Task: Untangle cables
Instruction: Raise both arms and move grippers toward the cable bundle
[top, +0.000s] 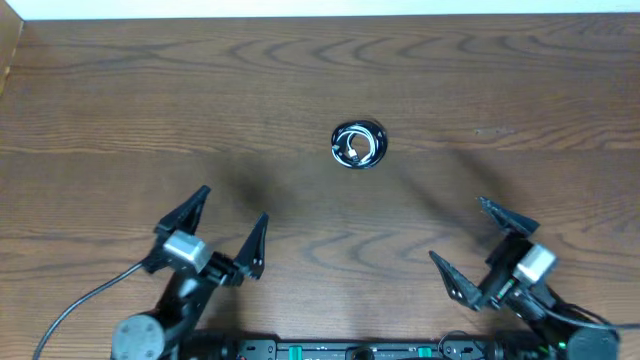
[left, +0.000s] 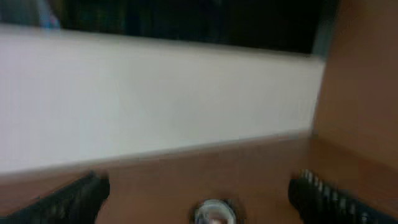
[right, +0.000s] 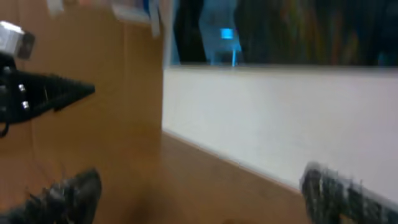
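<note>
The cables (top: 358, 144) lie wound into one small coil of black and white cord on the wooden table, at the middle and toward the far side. The coil also shows blurred at the bottom edge of the left wrist view (left: 213, 213). My left gripper (top: 232, 224) is open and empty, near the front left, well short of the coil. In its own view the left gripper (left: 199, 199) has its fingers wide apart. My right gripper (top: 470, 240) is open and empty at the front right. The right wrist view shows the right gripper (right: 202, 196) spread, with no coil in sight.
A white wall (top: 320, 8) runs along the table's far edge. A raised wooden side panel (top: 10, 50) stands at the far left. A thick black arm cable (top: 80, 300) trails at the front left. The left gripper's finger (right: 50, 93) shows in the right wrist view.
</note>
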